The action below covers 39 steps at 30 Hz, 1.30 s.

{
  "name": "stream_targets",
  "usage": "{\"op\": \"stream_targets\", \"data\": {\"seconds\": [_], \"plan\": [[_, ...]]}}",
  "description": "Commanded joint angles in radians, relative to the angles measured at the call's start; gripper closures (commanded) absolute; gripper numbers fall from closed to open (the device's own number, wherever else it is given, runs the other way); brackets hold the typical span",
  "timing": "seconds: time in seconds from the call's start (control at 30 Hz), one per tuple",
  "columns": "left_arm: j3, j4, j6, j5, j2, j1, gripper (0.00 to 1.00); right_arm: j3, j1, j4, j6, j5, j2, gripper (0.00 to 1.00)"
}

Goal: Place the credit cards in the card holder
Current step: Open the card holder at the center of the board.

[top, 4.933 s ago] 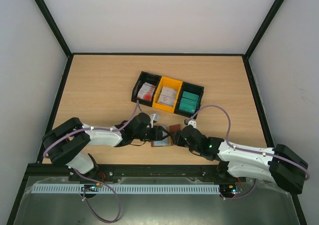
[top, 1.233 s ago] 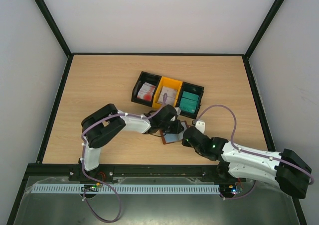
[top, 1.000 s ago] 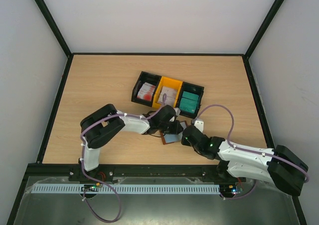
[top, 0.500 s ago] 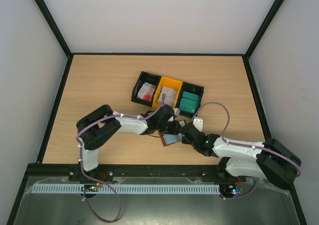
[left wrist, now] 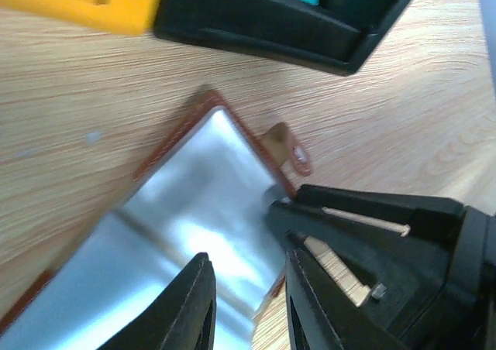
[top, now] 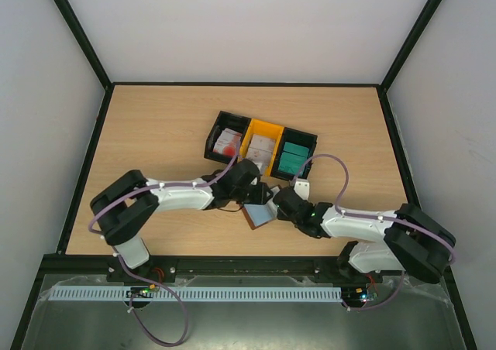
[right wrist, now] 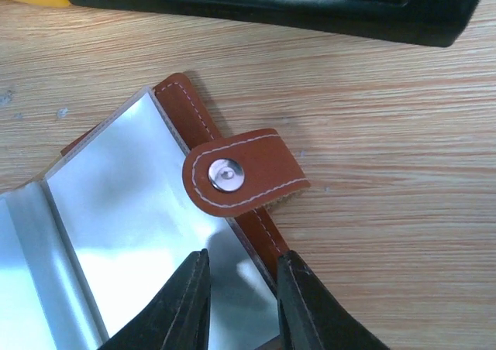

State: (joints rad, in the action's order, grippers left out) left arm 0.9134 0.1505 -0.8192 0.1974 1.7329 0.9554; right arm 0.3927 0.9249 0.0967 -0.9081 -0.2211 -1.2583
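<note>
The small brown leather card holder [top: 258, 213] lies open on the tabletop [top: 155, 133], just before the black-and-yellow plastic bins [top: 306, 137]. The thin teal and white credit cards [top: 293, 158] sit inside those bins, none pocketed yet. My left gripper [left wrist: 246, 303] hovers narrowly parted over the holder. My right gripper [right wrist: 242, 307] straddles its edge, and I cannot tell whether it grips.

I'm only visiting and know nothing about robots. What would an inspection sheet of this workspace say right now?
Surface: wooden table, no spills seen.
Job's things: card holder lies open near the front, no card seen in it; credit cards sit in three bins.
Clutter: nothing seen.
Grippers: left pincer and right pincer both at the holder's pale lining, fingers slightly apart.
Cables: lilac cable loops along each arm.
Surroundings: white walls, black frame.
</note>
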Motion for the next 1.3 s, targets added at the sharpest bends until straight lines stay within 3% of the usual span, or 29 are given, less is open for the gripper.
{"op": "stream_targets", "data": {"seconds": [0.0, 0.27, 0.43, 0.67, 1.0, 1.27], "plan": [[-0.091, -0.091, -0.013, -0.109, -0.108, -0.016, 0.72, -0.023, 0.061, 0.055, -0.142, 0.028, -0.060, 0.77], [-0.273, -0.142, -0.066, -0.177, -0.315, -0.018, 0.64, -0.022, 0.281, 0.046, -0.593, -0.043, -0.086, 0.72], [-0.339, -0.145, -0.094, -0.183, -0.390, -0.019, 0.62, 0.035, 0.310, 0.027, -0.655, -0.041, -0.116, 0.69], [-0.326, -0.120, -0.099, -0.129, -0.393, -0.022, 0.62, 0.183, 0.307, 0.177, -0.535, -0.122, -0.091, 0.66], [-0.275, -0.111, -0.079, -0.106, -0.337, -0.028, 0.63, 0.259, 0.237, 0.256, -0.308, -0.037, -0.014, 0.65], [-0.267, -0.029, -0.091, -0.047, -0.275, -0.028, 0.66, 0.318, 0.178, 0.321, -0.097, -0.021, 0.135, 0.63]]}}
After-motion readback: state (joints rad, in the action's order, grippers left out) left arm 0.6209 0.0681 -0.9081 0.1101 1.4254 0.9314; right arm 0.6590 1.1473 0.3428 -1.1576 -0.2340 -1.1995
